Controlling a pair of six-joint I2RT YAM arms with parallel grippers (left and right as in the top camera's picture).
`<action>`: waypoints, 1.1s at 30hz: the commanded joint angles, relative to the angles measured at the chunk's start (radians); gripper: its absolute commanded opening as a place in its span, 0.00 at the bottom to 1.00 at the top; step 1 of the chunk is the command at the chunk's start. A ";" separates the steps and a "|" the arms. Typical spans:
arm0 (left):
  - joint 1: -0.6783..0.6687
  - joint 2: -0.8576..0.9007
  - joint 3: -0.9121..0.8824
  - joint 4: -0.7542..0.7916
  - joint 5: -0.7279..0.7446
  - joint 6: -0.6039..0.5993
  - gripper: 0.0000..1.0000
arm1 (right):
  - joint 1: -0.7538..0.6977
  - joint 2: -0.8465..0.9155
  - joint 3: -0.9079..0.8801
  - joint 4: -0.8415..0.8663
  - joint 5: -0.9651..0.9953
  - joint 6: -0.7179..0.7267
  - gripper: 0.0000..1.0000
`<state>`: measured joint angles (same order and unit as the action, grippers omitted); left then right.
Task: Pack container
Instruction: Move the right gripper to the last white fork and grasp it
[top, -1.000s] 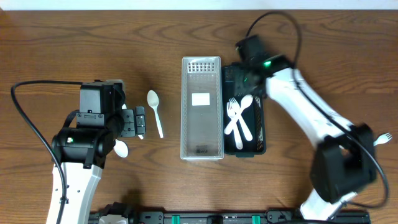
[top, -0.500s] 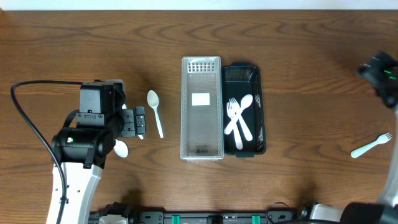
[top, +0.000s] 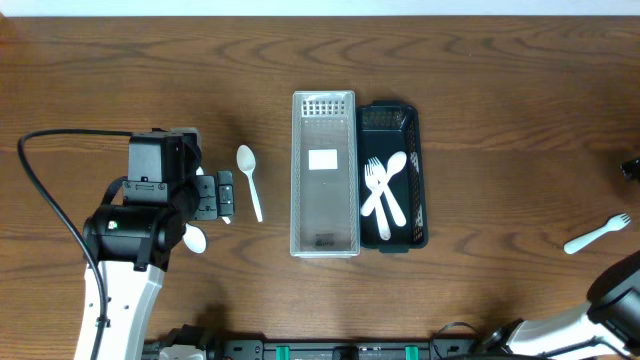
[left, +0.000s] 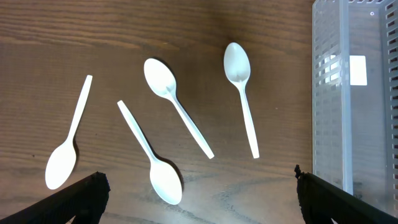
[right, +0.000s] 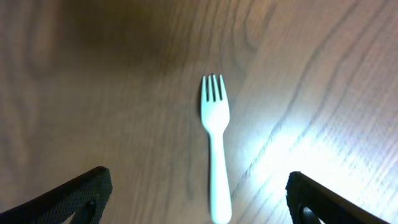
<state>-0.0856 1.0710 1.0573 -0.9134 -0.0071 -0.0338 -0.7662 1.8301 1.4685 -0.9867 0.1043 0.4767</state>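
A clear plastic container (top: 324, 172) stands mid-table, holding nothing I can see, with a black tray (top: 392, 118) against its right side that holds white forks and a spoon (top: 383, 195). Several white spoons (left: 177, 112) lie loose on the wood under my left gripper (left: 199, 199), which hangs open above them; one spoon (top: 250, 180) shows beside that gripper (top: 225, 196) from above. A single white fork (right: 214, 137) lies between the open fingers of my right gripper (right: 199, 199), tines away from me. The same fork (top: 596, 234) sits near the right table edge.
The clear container's wall (left: 354, 93) fills the right of the left wrist view. My right arm is mostly past the overhead frame's right edge, with black and white parts showing in the lower right corner. A black cable (top: 40, 190) loops left of the left arm.
My right arm swung from over the black tray out to the far right, above the lone fork, and its jaws opened wide. The left arm and spoons have not moved.
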 joint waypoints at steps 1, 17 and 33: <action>0.006 0.001 0.018 -0.003 -0.011 -0.013 0.98 | -0.029 0.062 -0.007 0.019 -0.004 -0.057 0.94; 0.006 0.001 0.018 -0.002 -0.011 -0.013 0.98 | -0.044 0.285 -0.008 0.105 -0.035 -0.108 0.94; 0.006 0.001 0.018 -0.002 -0.011 -0.013 0.98 | -0.045 0.308 -0.071 0.151 -0.042 -0.108 0.62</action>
<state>-0.0856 1.0710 1.0573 -0.9134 -0.0071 -0.0338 -0.8040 2.1029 1.4475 -0.8307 0.0345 0.3733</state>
